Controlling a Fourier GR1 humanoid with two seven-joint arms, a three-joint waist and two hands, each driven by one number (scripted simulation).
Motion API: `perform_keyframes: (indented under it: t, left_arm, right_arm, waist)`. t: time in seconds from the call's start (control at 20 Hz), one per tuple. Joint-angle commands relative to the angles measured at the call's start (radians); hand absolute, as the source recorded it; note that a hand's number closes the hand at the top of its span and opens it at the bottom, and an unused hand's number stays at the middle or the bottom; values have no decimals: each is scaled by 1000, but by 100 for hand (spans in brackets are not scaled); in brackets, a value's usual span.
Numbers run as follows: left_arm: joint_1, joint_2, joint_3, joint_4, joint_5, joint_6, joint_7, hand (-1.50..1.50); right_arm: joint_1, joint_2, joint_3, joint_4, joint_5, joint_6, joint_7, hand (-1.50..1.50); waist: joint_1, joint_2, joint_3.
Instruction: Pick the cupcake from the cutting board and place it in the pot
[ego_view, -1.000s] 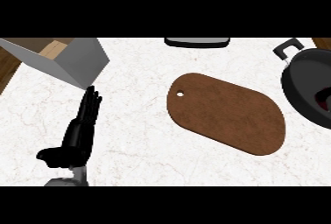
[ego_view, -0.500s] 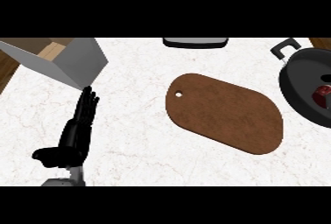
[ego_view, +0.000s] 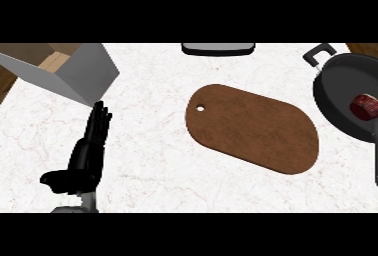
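Your dark-red cupcake (ego_view: 365, 106) already sits in the black round pot (ego_view: 336, 102), so the brown oval cutting board (ego_view: 251, 127) lies bare and your left robot hand (ego_view: 83, 159) rests flat-fingered, holding nothing.

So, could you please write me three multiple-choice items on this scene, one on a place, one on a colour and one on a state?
1. Where is the cupcake?
A. on the board
B. in the pot
C. in the left hand

2. What colour is the board?
A. brown
B. green
C. white

3. How is the left hand?
A. curled round the cupcake
B. open, fingers straight
C. pressed on the board

Answers:
1 B, the reddish cupcake lies inside the black pot at the right edge.
2 A, the oval board is brown, and nothing lies on it.
3 B, the hand rests at lower left with straight fingers, holding nothing, apart from the board.

The right hand only just shows at the right edge.
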Motion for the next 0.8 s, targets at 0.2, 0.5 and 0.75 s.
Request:
perform_keyframes:
  t: [0.2,0.5,0.75]
  left_arm:
    - [16,11,25,26,16,-27,-16,0]
    - [3,3,26,-21,14,-26,19,0]
    - [-15,-18,25,16,-8,-14,-13,0]
  right_arm:
    - [221,125,89,-297,-205,-99,-117,-150]
    - [375,216,146,-542,-186,-52,-67,-150]
    - [488,220,163,-669,-234,-33,-39,-150]
  waist:
    - [-17,-6,-2]
    - [-10,-4,-3]
    - [-8,-2,-2]
